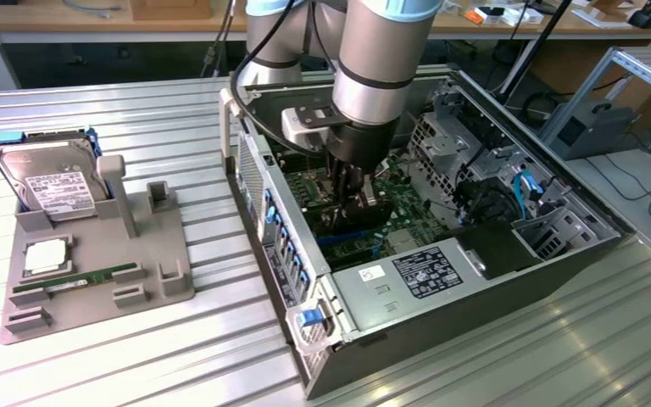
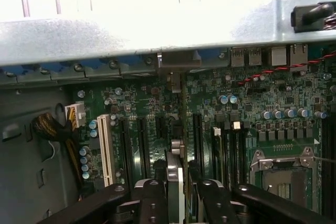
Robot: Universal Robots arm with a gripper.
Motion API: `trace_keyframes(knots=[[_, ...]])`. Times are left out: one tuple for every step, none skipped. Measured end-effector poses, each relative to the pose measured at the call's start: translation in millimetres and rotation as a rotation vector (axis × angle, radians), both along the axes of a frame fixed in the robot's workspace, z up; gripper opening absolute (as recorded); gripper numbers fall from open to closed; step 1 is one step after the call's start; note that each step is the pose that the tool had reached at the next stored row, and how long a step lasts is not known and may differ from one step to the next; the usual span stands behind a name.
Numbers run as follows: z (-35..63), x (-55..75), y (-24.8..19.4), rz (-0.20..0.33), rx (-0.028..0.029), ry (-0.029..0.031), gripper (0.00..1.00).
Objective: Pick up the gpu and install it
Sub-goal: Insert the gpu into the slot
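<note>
One arm was at work, reaching down from the top centre of the exterior view into the open computer case [image 1: 303,339], which lay on its side in the middle of that frame. The gripper [image 2: 176,190] had its two dark fingers [image 2: 153,198] closed from either side on the gpu [image 2: 175,174], seen edge-on in the wrist view as a thin upright plate low in the centre. In the exterior view the gripper [image 1: 354,197] stood in the middle of the frame with the card [image 1: 369,212] hanging directly beneath it, so the card lay straight below the tool, not off to a side. Judged from the wrist view, the card's long axis ran up the frame, parallel to the dark expansion slots [image 2: 142,140] on the green motherboard [image 2: 252,103] and pointing at the silvery bracket tab [image 2: 178,60] on the case's rear wall at upper centre. The card sat between two of those slots' lines; whether its lower edge touched a slot could not be told, since the fingers hid it. The white slot [image 2: 106,148] lay well to the left. Outside the case, at the left of the exterior view, the grey parts holder [image 1: 99,280] carried the hard drive [image 1: 48,182] and a green memory stick [image 1: 82,277].
</note>
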State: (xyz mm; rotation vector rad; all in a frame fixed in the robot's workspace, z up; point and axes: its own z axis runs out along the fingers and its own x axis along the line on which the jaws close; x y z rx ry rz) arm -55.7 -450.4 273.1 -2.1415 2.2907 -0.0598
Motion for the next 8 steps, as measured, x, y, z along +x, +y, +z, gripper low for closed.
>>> trace_keyframes(knots=[[-0.5, 0.0, 0.0, 0.0, 0.0, 0.0, 0.27], [-0.8, 0.0, 0.0, 0.0, -0.0001, 0.0001, 0.27], [-1.6, 0.0, 0.0, 0.0, 0.0, 0.0, 0.27], [-1.9, 0.0, 0.0, 0.0, -0.0001, 0.0, 0.27], [-2.2, 0.0, 0.0, 0.0, -0.0002, 0.0001, 0.27], [-3.0, 0.0, 0.0, 0.0, -0.0001, 0.0, 0.27], [-3.2, 0.0, 0.0, 0.0, -0.0001, 0.0001, 0.27], [-3.3, 0.0, 0.0, 0.0, 0.0, 0.0, 0.27]])
